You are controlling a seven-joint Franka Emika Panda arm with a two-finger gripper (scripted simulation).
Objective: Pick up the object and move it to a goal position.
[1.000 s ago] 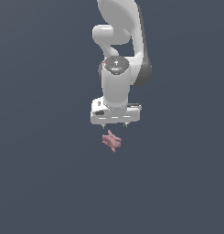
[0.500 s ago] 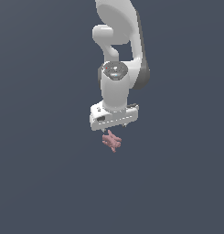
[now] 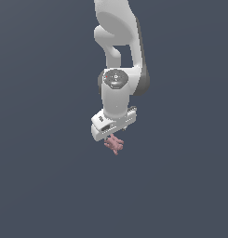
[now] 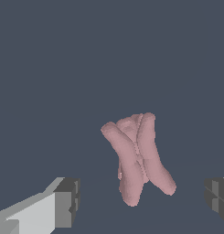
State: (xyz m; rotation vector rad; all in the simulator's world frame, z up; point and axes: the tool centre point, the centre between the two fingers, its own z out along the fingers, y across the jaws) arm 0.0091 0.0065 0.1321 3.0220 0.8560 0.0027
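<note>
Spread wide, with dark grey pads [image 4: 70,201] well apart on either side of the small dusty-pink, stubby-pronged jack-shaped object [image 4: 137,157], hangs the white two-fingered end effector [image 3: 114,135] of the white arm [image 3: 119,69], gripping nothing, directly above that object [image 3: 114,144] on the plain slate-grey counter [image 3: 45,186].

no text, label, brand, number or sign can be read in either view; the white arm [image 3: 116,69] carries only a small dark mark and tiny red dots on its round joint cap, too small to make out, and the dusty-pink object [image 4: 137,155] is unmarked
</note>
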